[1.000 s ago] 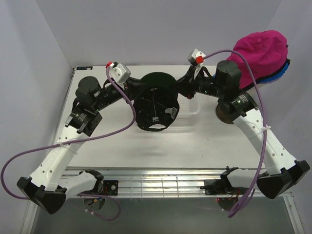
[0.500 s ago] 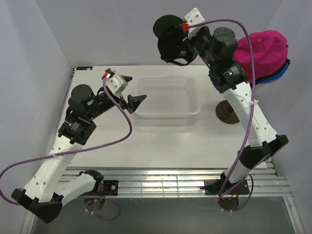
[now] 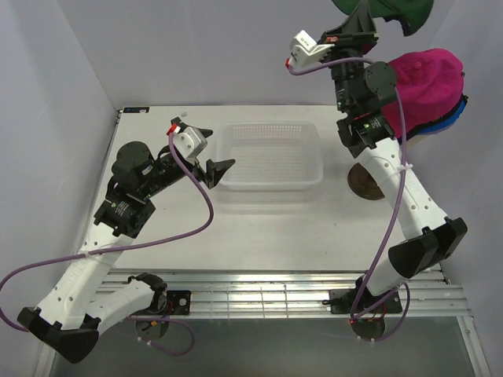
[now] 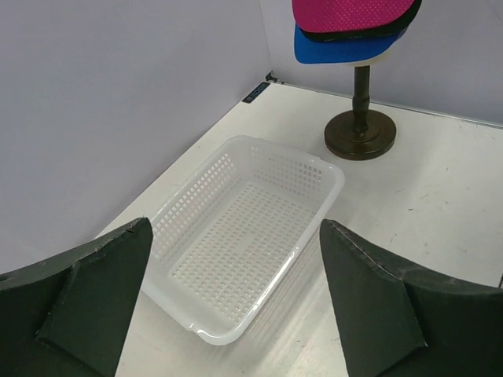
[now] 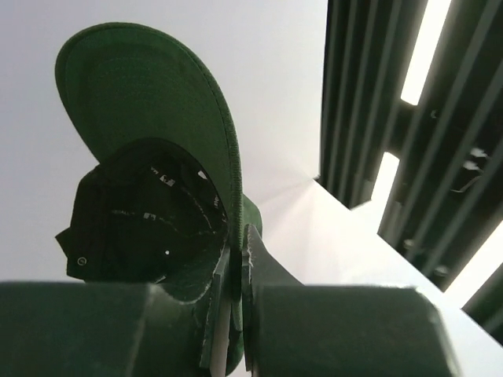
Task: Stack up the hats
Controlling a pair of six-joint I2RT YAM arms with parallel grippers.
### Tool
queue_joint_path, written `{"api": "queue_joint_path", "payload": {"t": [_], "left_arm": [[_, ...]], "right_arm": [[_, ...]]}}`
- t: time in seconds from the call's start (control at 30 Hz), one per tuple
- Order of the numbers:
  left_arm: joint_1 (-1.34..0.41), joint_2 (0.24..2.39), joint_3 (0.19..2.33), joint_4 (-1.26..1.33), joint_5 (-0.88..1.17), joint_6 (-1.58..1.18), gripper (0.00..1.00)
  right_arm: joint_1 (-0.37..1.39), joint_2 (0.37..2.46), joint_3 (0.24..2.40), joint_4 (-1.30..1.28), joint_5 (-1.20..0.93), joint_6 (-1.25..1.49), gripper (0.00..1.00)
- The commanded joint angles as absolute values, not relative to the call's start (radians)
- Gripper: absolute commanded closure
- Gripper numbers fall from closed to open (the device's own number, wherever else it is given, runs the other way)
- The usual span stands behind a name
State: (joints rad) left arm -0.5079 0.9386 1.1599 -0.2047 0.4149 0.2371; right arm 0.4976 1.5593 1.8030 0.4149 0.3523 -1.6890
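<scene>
The right pincer point(image 5: 236, 253) is clamped tight on the edge of the dark green cap point(image 3: 393, 9), holding it high in the air, beyond the basket point(image 3: 271, 128) and to its right. The cap's dark inside faces the wrist camera. Just below it the magenta cap point(image 3: 424, 82) tops a stack with a blue cap point(image 4: 346, 49) under it, on a stand point(image 4: 361, 133) right of the basket. The left pincer point(image 3: 212, 148) gapes wide and empty just left of the basket, above the surface point(image 3: 259, 228).
</scene>
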Motion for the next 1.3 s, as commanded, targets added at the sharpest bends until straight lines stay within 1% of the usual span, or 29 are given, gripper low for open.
{"api": "queue_joint_path", "payload": {"t": [0.0, 0.23, 0.47, 0.63, 0.97, 1.27], "left_arm": [[-0.514, 0.922, 1.173, -0.216, 0.440, 0.229, 0.02], [-0.515, 0.931, 1.178, -0.219, 0.471, 0.207, 0.02], [-0.515, 0.943, 1.169, -0.190, 0.474, 0.196, 0.02], [-0.515, 0.951, 1.172, -0.179, 0.477, 0.195, 0.02], [-0.515, 0.974, 1.178, -0.170, 0.486, 0.181, 0.02], [-0.514, 0.983, 1.175, -0.158, 0.488, 0.183, 0.02]], "right_arm": [[0.399, 1.439, 1.752, 0.540, 0.344, -1.916, 0.92], [0.290, 1.315, 1.602, 0.491, 0.322, -1.895, 0.92], [0.284, 1.224, 1.462, 0.390, 0.330, -1.830, 0.92], [0.284, 1.134, 1.341, 0.330, 0.293, -1.778, 0.92], [0.287, 1.008, 1.243, 0.196, 0.291, -1.732, 0.92], [0.307, 0.934, 1.195, 0.023, 0.245, -1.594, 0.92]]}}
